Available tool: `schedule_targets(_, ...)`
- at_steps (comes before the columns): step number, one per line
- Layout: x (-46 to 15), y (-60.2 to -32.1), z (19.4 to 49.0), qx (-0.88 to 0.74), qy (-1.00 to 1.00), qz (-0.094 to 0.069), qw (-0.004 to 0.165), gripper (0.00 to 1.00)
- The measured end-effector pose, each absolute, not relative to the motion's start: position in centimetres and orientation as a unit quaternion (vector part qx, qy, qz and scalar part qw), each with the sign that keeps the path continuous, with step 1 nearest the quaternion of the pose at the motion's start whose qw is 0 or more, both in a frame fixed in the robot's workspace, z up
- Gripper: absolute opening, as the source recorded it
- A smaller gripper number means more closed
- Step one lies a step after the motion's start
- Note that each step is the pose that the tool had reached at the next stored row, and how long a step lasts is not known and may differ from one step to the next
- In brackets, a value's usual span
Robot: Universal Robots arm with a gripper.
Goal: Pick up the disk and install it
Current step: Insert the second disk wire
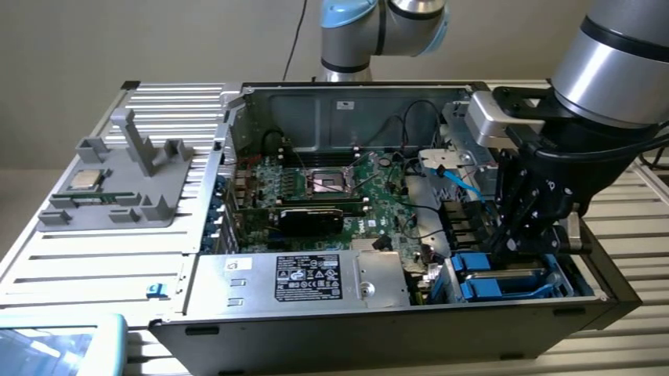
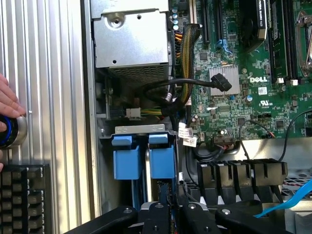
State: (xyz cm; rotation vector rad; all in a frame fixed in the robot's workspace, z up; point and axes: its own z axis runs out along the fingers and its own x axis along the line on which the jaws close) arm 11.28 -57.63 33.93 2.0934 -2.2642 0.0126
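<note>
Black gripper (image 1: 528, 235) sits low over blue plastic drive bay (image 1: 502, 276), lower right of exterior view; its jaws are nearly closed. Blue-framed disk (image 2: 155, 195) seems at bay mouth. Risk: skewed entry jams; black cables (image 2: 165, 97) nearby could snag.

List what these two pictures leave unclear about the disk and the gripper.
- Disk: exterior view, label face hidden by the blue bay frames and the gripper; seating unclear.
- Fingertips: wrist view, cut off by the picture's edge at the gripper.
- Hand: wrist view, cut off by the edge.
</note>
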Motion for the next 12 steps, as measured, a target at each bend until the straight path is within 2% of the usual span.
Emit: schedule_targets(12, 11.36, -57.75, 33.91, 0.679, -0.734, 0.004, 0.029, 0.16)
